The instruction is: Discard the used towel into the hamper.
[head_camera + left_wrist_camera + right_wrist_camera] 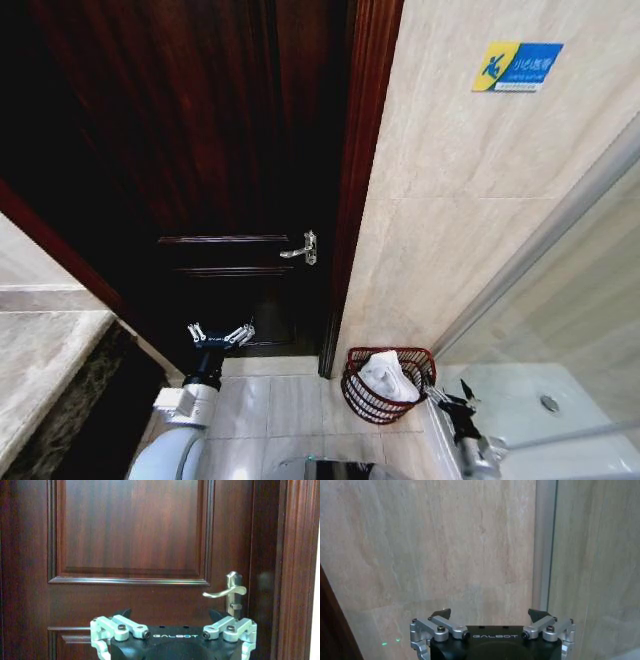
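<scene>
The hamper, a small round dark red-brown openwork basket, stands on the floor tiles against the beige wall, just right of the door frame. A crumpled white towel lies inside it, rising a little above the rim. My right gripper hangs open and empty just right of the hamper; in the right wrist view the right gripper faces the tiled wall. My left gripper is open and empty in front of the dark door, well left of the hamper; in the left wrist view the left gripper points at the door panel.
A dark wooden door with a silver lever handle fills the middle. A glass shower partition with a floor drain lies on the right. A marble counter is on the left. A blue-yellow sign is on the wall.
</scene>
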